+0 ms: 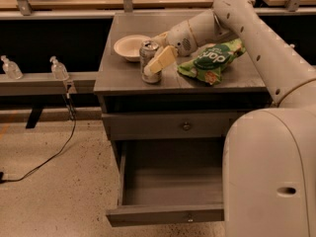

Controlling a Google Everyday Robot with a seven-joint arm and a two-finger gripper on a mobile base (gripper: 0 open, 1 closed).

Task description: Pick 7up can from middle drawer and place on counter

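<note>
The 7up can (148, 55), pale silvery with a shiny lid, stands upright on the grey counter (123, 80) near its front left, beside a bowl. My gripper (159, 51) reaches in from the right and straddles the can, one cream finger (162, 59) across its front and the other behind it. The fingers look open around the can, whose base rests on the counter. The middle drawer (165, 215) is pulled out below, and its tray shows nothing inside.
A white bowl (129, 46) sits just behind and left of the can. A green chip bag (211, 60) lies to its right. A closed drawer with a knob (186, 126) is under the counter. My arm's large white body (269, 172) fills the right side. A cable (49, 157) trails on the floor at left.
</note>
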